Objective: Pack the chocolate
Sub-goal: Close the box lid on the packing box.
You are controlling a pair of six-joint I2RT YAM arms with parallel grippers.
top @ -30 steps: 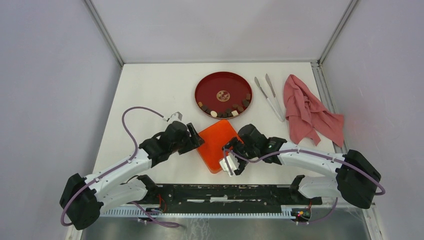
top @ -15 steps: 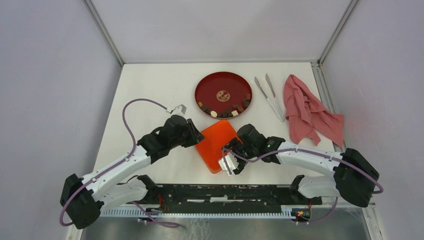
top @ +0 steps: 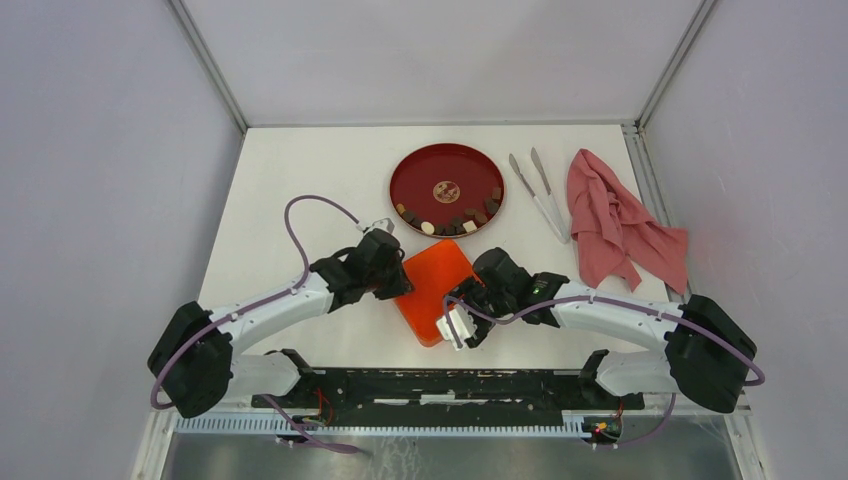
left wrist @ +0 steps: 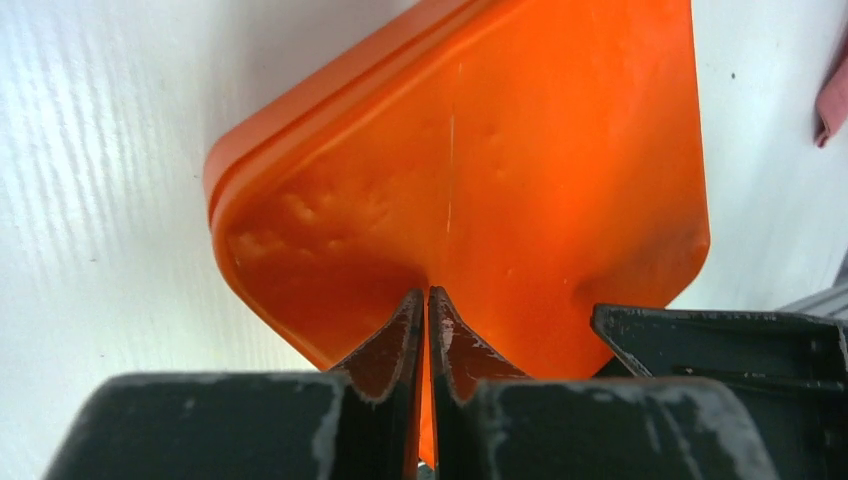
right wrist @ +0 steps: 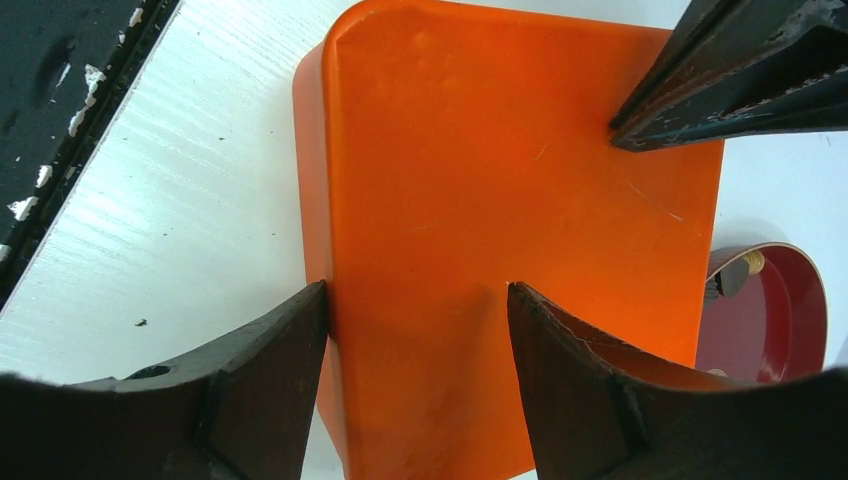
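White table (top: 300,180) inside a grey-walled enclosure, arm bases along the near edge.

The chocolate (top: 450,220) lies as a loose arc of small pieces along the near rim of the red plate (top: 420,175), past the table's middle. Most pieces are dark brown and a few are cream. They are too small for you to count exactly, but some look round and others squarish.

Just nearer than the plate you have the orange box (top: 432,285), set cornerwise with a flat, smooth orange face up. Its inside is not visible. The arms cover its left and near-right corners in the overhead view.

The left gripper (left wrist: 427,295) is at the box's left corner. Its fingers are pressed nearly together, with nothing pinched between them.

The right gripper (right wrist: 417,290) has its jaws spread. One finger is against the box's side wall and the other is over its top.

Metal tongs (top: 540,195) lie right of the plate, with a crumpled pink cloth (top: 615,220) beyond them.
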